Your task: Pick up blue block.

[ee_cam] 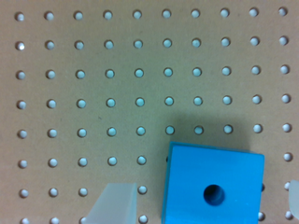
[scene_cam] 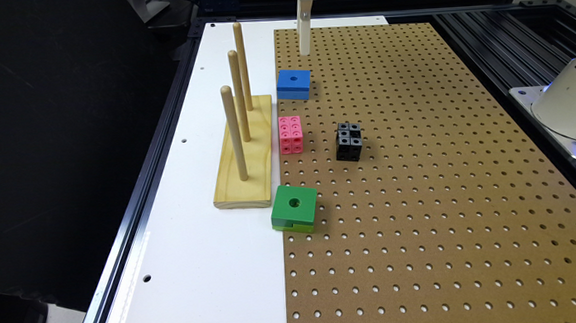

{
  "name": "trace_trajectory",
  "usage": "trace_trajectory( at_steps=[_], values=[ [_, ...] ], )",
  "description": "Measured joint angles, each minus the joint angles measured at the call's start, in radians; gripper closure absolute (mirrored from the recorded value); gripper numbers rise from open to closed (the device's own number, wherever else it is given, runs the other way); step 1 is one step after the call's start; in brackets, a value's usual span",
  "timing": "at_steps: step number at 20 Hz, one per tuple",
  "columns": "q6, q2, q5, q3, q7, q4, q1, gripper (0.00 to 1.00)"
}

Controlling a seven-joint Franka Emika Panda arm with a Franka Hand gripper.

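Gripper: the white gripper hangs from the top edge of the exterior view, above the pegboard and just beyond the blue block
Fingers: in the wrist view the pale fingers stand apart, one on either side of the blue block, not touching it
Blue block: the blue block lies flat on the brown pegboard, round hole up, near the board's edge at the exterior view's left
Peg stand: a wooden base with three upright pegs sits on the white bench, beside the pegboard
Pink cube: the pink cube sits on the pegboard between the blue block and the green block
Green block: the green block rests at the pegboard's edge, just beside the near end of the peg stand
Black cube: the black cube stands near the pink cube, toward the exterior view's right
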Motion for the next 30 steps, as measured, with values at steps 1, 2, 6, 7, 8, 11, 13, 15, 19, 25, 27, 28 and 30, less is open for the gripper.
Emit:
trace_trajectory(
  at_steps=[1,2,6,7,8,11,13,15,19,25,27,28,30],
  values=[
    [0.011,0.010,-0.0002,0.000,0.000,0.000,0.000,0.00],
    [0.015,0.013,-0.0002,0.001,0.000,0.000,0.000,0.00],
    [0.016,0.013,-0.0002,0.008,0.000,0.003,0.001,0.00],
    [0.016,0.013,-0.0002,0.009,0.000,0.004,0.001,0.00],
    [0.016,0.013,-0.0002,0.010,0.000,0.004,0.001,0.00],
    [0.043,0.046,-0.0002,0.013,0.000,0.001,0.001,0.00],
    [0.080,0.080,-0.0002,0.017,0.001,0.002,0.002,0.00],
    [0.104,0.102,-0.0002,0.028,0.008,0.005,0.004,0.00],
    [0.111,0.107,-0.0002,0.049,0.021,0.010,0.006,0.00],
    [0.111,0.107,-0.0003,0.051,0.022,0.011,0.002,0.00],
    [0.111,0.107,-0.0009,0.047,0.019,0.011,-0.002,0.00],
    [0.111,0.107,-0.0010,0.043,0.018,0.011,-0.003,0.00],
    [0.111,0.107,-0.0010,0.039,0.018,0.012,-0.003,0.00]
  ],
)
